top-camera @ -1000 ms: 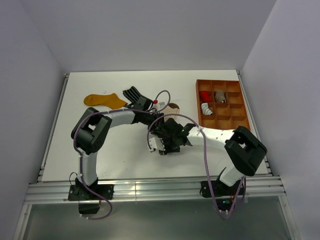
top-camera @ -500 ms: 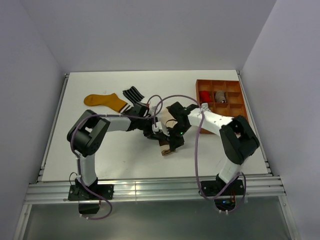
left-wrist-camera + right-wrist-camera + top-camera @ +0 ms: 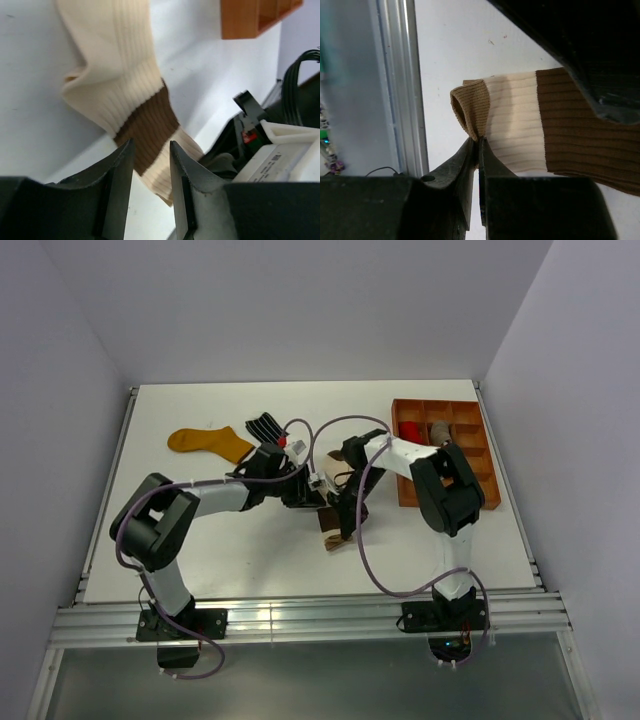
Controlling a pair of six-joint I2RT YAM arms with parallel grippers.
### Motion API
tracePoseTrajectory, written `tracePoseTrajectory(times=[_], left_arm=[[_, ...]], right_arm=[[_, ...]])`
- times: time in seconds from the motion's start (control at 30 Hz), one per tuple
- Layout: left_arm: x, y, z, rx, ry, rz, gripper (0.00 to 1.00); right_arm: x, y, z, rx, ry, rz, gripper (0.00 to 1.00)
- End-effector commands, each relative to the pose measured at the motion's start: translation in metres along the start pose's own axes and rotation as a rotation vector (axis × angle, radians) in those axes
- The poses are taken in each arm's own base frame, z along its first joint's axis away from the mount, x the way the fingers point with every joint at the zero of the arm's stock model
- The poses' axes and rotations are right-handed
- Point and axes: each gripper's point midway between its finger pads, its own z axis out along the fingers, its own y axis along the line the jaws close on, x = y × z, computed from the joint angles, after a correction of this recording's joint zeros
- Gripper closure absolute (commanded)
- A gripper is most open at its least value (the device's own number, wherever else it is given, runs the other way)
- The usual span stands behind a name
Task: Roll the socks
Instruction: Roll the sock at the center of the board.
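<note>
The left arm reached low across the worktop toward its centre. The right arm was folded back from beside the tray to the same spot. The right fingers were clenched on the tan end of the cream sock, which lay rumpled near the worktop's centre. The left fingers stood parted over that sock's brown band, grasping nothing. A yellow sock and a striped black sock lay toward the far left; the tray sat by the far right corner.
</note>
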Motion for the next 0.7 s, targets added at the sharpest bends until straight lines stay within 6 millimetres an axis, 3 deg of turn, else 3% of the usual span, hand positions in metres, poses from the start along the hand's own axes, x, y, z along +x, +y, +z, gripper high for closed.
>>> tracePoseTrajectory(times=[0.0,0.17,0.3,0.67], left_arm=[[0.007,-0.054,-0.004,0.155,-0.03,0.212,0.59],[0.023,-0.062,-0.002,0.236,-0.031,0.225,0.5],[0.022,-0.07,-0.003,0.306,-0.077,0.211,0.5],[0.015,-0.054,-0.023,0.24,-0.214,0.139,0.49]], right_arm=[[-0.007,-0.003,-0.002,-0.044,-0.021,0.116,0.9],[-0.007,-0.008,-0.002,-0.083,-0.031,0.173,0.9],[-0.005,-0.008,-0.003,-0.081,-0.031,0.193,0.9],[0.001,-0.015,-0.002,-0.058,-0.035,0.21,0.9]])
